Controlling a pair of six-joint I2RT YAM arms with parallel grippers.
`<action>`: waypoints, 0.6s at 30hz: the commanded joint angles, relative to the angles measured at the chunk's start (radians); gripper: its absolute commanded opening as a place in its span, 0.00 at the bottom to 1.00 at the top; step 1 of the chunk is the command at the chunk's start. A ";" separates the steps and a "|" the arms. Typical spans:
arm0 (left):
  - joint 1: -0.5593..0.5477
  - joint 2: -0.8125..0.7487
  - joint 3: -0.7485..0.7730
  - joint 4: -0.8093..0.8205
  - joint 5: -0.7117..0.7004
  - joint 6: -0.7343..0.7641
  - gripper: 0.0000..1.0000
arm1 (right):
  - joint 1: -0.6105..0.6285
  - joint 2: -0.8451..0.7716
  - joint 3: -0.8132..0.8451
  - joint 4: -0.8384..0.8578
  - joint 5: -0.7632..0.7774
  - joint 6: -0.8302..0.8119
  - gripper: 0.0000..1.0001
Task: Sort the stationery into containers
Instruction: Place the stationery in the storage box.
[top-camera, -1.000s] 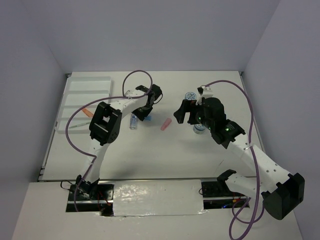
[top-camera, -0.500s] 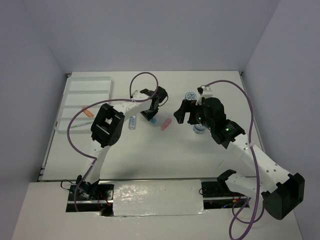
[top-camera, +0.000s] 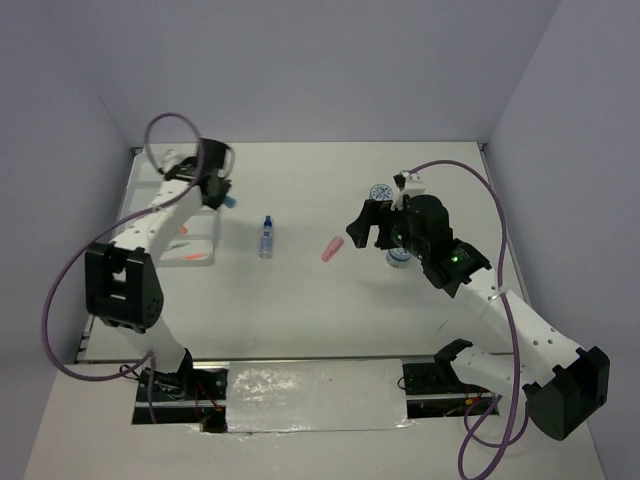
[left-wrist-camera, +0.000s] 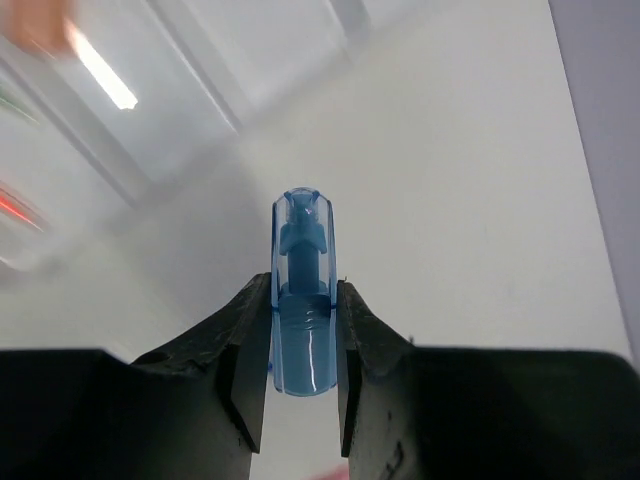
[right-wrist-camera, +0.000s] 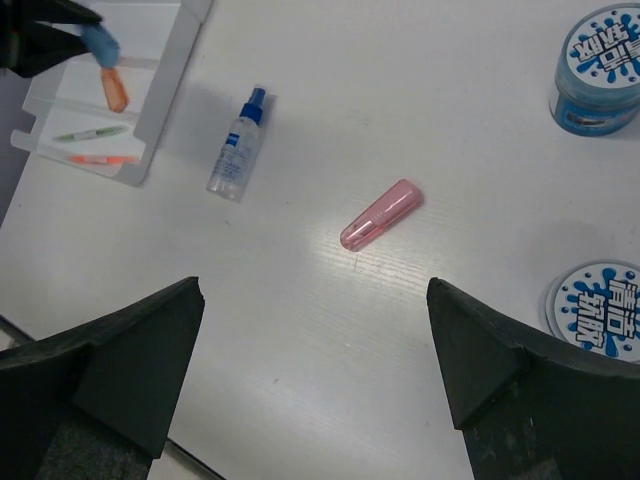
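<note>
My left gripper (top-camera: 222, 197) is shut on a light blue piece (left-wrist-camera: 302, 300) and holds it at the right edge of the white divided tray (top-camera: 197, 238). An orange piece (right-wrist-camera: 113, 90), a thin green pen (right-wrist-camera: 88, 133) and an orange-red pen (right-wrist-camera: 100, 158) lie in the tray. The small clear bottle with a blue cap (top-camera: 266, 237) and a pink piece (top-camera: 331, 249) lie on the table. My right gripper (right-wrist-camera: 315, 290) is open and empty, hovering above the pink piece (right-wrist-camera: 380, 215). Two blue-and-white tubs sit by it.
The tray stands at the far left of the white table (top-camera: 300, 300). Grey walls close in the table at the back and both sides. The tubs lie to the right of my right gripper.
My left arm has swung from the table's middle to the far left over the tray, carrying the light blue piece. The right arm has not moved.
</note>
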 joint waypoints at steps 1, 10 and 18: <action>0.204 -0.044 -0.132 0.052 0.069 0.092 0.00 | -0.005 0.008 0.015 0.063 -0.046 0.000 1.00; 0.481 0.077 -0.099 0.099 0.133 0.152 0.03 | -0.005 0.054 0.021 0.074 -0.082 -0.006 1.00; 0.514 0.128 -0.088 0.126 0.130 0.170 0.39 | -0.005 0.097 0.033 0.080 -0.105 -0.007 1.00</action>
